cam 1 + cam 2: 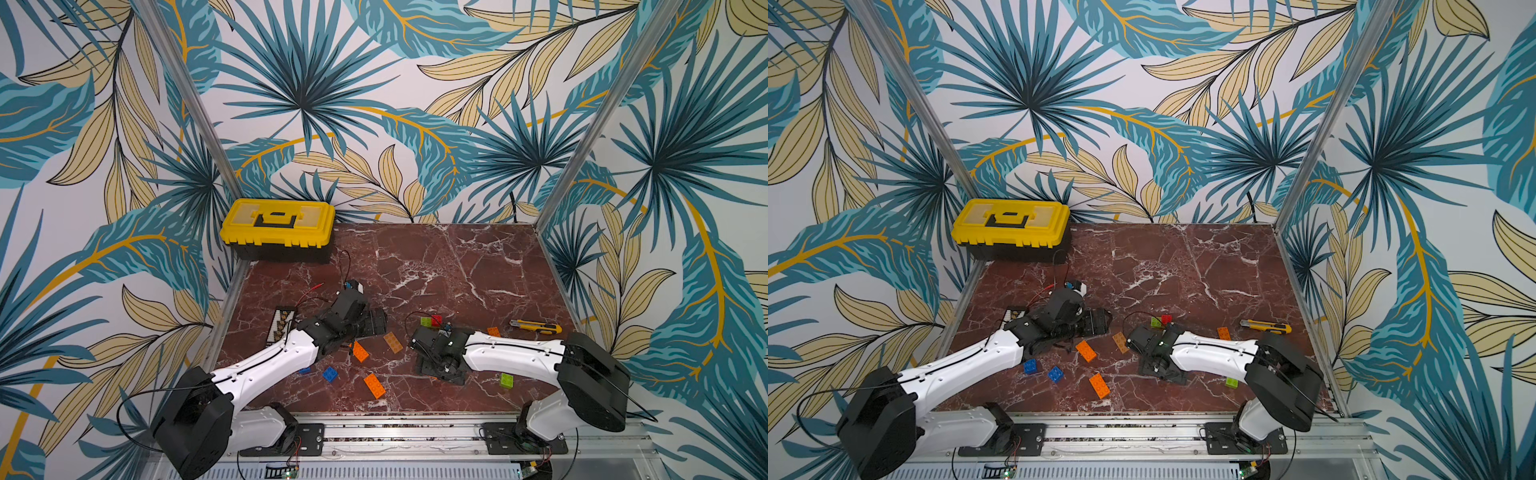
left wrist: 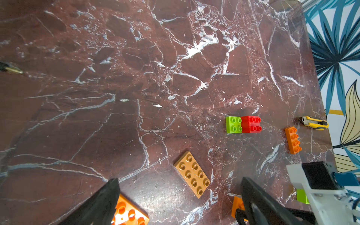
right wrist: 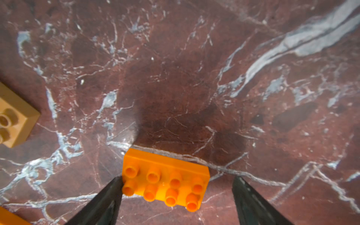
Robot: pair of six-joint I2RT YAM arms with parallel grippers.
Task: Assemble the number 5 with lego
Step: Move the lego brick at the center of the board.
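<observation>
Right gripper (image 3: 177, 178): jaws spread, straddling orange eight-stud brick (image 3: 165, 169) flat on marble table (image 3: 175, 78); one finger touching brick end, other clear. Brick likely light, rigid, slick-sided; grip across short ends, squarely. Left gripper (image 2: 180, 180): jaws wide, empty; tan plate (image 2: 191, 174) just ahead. Farther: lime-red pair (image 2: 243, 124), touching side by side.

In both top views the left arm (image 1: 266, 365) rises from its black shoulder at the lower left toward the middle of the frame, with the white forearm slanting and the black wrist held low. The left gripper (image 2: 180, 181) has its jaws spread wide, and its black fingers (image 2: 101, 202) frame the bottom edge of the wrist view. The right arm (image 1: 513, 353) stretches from the lower right toward the centre, nearly level, with its wrist bent downward. The right gripper (image 3: 177, 178) points down with its jaws apart, and its dark fingertips (image 3: 251, 200) sit at the lower edge.
</observation>
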